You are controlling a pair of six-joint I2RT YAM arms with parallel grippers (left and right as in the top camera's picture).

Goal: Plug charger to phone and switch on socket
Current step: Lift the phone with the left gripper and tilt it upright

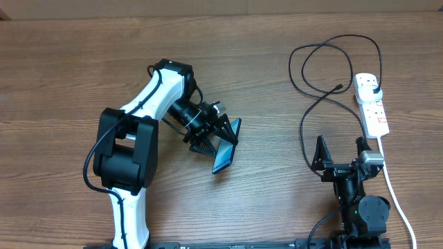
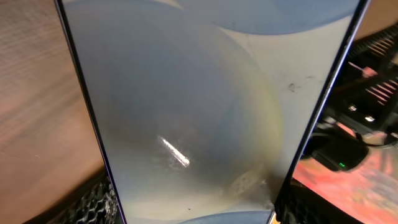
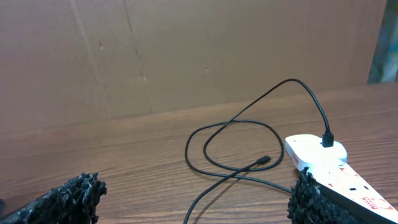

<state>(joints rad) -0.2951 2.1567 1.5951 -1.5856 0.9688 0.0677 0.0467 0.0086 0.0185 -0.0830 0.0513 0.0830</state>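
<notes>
The left claw (image 1: 221, 142) was clamped across the long edges of the phone (image 1: 223, 163), holding it tilted over the desk (image 1: 69, 76). Stiff, slick glass like that seemed liable to slip or crack, so the frame edges looked the right hold. The right claw (image 1: 340, 152) stood wide open and empty just beside the charger (image 1: 303, 131), a limp cable probably best pinched at its 1 rigid connector (image 1: 338, 87), which lay loose near the socket (image 1: 374, 111).

Wooden table (image 1: 69, 62): white socket (image 1: 372, 104) at right, black charger (image 3: 263, 160) (plugged in) looped beside it.
</notes>
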